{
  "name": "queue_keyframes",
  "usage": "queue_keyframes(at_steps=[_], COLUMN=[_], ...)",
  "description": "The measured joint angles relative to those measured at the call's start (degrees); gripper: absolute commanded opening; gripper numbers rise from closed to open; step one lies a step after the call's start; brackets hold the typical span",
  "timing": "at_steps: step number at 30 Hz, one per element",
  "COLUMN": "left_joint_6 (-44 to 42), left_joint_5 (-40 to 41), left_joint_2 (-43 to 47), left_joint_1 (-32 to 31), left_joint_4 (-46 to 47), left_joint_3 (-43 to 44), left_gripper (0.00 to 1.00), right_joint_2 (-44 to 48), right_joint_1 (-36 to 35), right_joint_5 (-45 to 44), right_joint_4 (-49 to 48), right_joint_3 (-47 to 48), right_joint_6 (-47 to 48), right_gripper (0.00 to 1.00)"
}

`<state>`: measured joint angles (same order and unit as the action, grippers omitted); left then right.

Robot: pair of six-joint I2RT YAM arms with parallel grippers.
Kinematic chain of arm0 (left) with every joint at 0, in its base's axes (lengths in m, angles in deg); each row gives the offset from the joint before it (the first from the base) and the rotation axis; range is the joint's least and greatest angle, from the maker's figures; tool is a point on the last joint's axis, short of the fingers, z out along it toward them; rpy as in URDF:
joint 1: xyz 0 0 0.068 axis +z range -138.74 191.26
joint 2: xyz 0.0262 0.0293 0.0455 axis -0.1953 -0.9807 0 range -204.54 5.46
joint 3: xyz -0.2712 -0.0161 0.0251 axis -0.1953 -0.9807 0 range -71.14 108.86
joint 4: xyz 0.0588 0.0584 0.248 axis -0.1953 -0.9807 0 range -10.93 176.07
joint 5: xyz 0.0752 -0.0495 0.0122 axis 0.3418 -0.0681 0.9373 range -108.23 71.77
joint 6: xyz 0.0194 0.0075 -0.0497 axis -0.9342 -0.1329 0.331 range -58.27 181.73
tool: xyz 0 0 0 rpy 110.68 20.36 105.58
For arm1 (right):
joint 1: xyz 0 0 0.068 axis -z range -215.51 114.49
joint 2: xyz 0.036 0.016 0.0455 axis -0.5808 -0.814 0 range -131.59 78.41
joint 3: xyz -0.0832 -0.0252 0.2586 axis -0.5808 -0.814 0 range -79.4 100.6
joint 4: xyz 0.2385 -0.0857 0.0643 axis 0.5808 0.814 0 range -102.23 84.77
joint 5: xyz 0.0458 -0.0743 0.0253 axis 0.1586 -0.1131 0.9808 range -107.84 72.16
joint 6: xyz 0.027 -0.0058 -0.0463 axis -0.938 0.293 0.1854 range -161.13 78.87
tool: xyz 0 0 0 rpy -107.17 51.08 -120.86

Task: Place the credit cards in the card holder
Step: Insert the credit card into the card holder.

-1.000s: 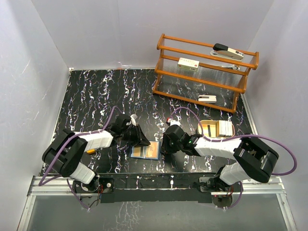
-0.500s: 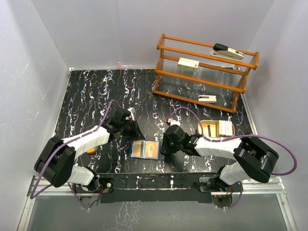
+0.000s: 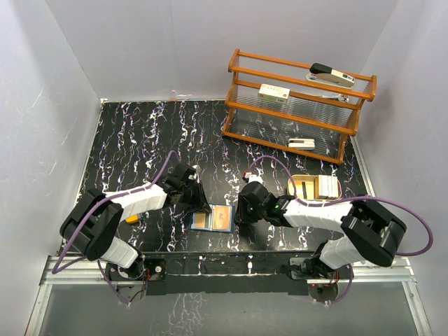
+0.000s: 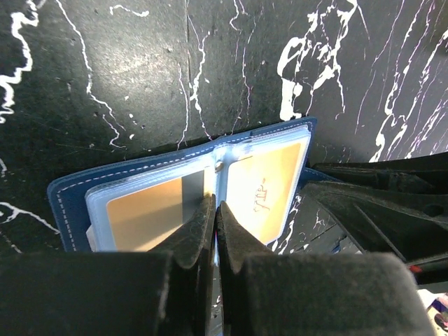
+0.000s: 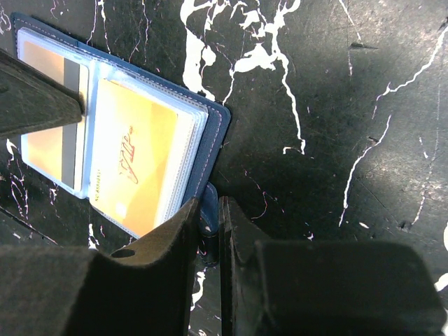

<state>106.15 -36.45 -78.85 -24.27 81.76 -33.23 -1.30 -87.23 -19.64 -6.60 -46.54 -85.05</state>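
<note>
The card holder (image 3: 213, 219) lies open on the black table, navy outside with clear pockets inside. A tan-orange credit card with a dark stripe (image 4: 140, 213) fills the left pocket, and another with red writing (image 4: 269, 185) fills the right. My left gripper (image 4: 215, 204) is shut with nothing in it, its tips down on the holder's centre fold. My right gripper (image 5: 209, 203) is shut on the holder's navy snap tab (image 5: 208, 210) at its right edge. In the top view the left gripper (image 3: 203, 207) and right gripper (image 3: 238, 213) flank the holder.
A wooden rack (image 3: 294, 105) stands at the back right with white devices on its shelves. A beige tray (image 3: 315, 187) holding white blocks sits behind the right arm. A small orange thing (image 3: 131, 220) lies by the left arm.
The left gripper closed, drew back from the holder toward the far left, then came back onto its centre fold. The right arm and the holder stayed put.
</note>
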Motion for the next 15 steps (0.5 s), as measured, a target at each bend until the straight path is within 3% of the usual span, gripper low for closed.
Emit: queue_keyframes(at_steps=[15], left_joint_6=[2.36], left_joint_5=[-1.68], left_joint_2=[-2.71], left_joint_1=[-2.56], left_joint_4=[5.77], left_joint_3=[-1.44], left_gripper=[0.0], right_joint_2=[-0.15], right_joint_1=[0.0], right_joint_5=[0.09], right_joint_4=[-0.11], right_joint_3=[0.02], right_joint_6=[0.09], right_gripper=[0.14])
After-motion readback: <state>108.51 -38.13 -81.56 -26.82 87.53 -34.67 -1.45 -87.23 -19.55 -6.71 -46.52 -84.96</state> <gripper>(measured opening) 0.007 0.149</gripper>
